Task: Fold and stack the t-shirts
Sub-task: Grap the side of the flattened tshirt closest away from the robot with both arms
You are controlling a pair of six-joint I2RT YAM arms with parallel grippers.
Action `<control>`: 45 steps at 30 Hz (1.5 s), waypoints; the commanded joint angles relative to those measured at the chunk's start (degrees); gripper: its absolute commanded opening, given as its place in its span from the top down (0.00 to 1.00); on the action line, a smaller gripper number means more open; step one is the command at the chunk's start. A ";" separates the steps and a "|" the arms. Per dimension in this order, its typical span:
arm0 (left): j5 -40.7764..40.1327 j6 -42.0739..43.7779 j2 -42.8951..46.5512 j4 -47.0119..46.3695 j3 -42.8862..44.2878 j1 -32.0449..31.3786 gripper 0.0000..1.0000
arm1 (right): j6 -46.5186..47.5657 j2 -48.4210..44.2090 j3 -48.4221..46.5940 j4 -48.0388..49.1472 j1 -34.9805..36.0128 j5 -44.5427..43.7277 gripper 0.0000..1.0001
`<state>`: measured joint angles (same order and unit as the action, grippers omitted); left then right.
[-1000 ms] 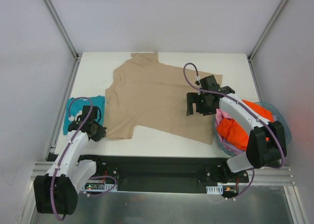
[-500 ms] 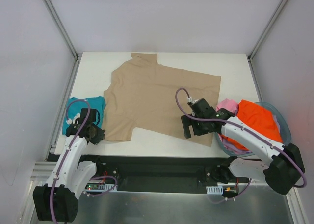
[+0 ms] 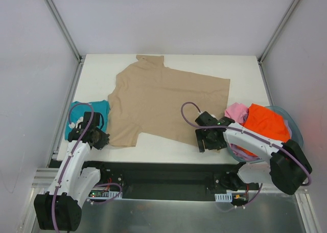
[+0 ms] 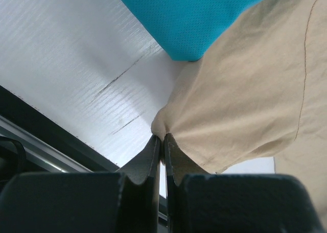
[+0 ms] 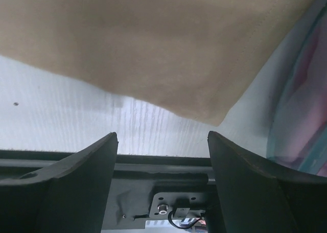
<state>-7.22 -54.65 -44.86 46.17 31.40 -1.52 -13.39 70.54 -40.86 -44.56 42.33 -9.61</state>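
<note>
I have the left gripper (image 4: 162, 140) clenched on the 8 o'clock corner of the tan t-shirt (image 3: 163, 100), spread across the table (image 3: 153, 147); the right gripper (image 5: 161, 136) sits released by its 5 o'clock corner. The teal t-shirt (image 3: 96, 109) lies at its 9 o'clock

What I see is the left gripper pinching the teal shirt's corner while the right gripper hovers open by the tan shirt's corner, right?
Not quite: the left wrist view shows the left gripper shut on the tan shirt, not the teal shirt beside it. The right gripper does hover open by the tan shirt's corner.
</note>
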 commanded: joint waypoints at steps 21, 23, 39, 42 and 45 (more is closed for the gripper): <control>1.33 -0.72 -0.41 -0.03 2.44 -0.33 1.00 | 2.22 10.40 1.75 8.52 -7.34 5.30 0.61; 1.34 -1.24 1.17 0.06 2.09 -0.33 1.00 | 2.66 10.58 1.93 9.13 -8.40 6.88 0.64; -2.61 -5.46 10.40 9.71 2.17 -0.33 1.00 | 4.78 4.96 2.45 2.38 -8.40 12.85 0.94; -1.66 -7.05 14.88 10.52 1.74 -0.50 1.00 | 4.69 2.68 3.42 1.14 -7.44 15.31 0.94; -0.87 -7.13 16.82 10.52 2.26 -0.41 1.00 | 5.39 0.65 2.72 -0.44 -7.17 16.55 0.94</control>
<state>-7.31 -60.16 -30.30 53.45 31.31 -1.54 -8.73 74.67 -37.63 -40.60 34.57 3.14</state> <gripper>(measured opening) 0.011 0.067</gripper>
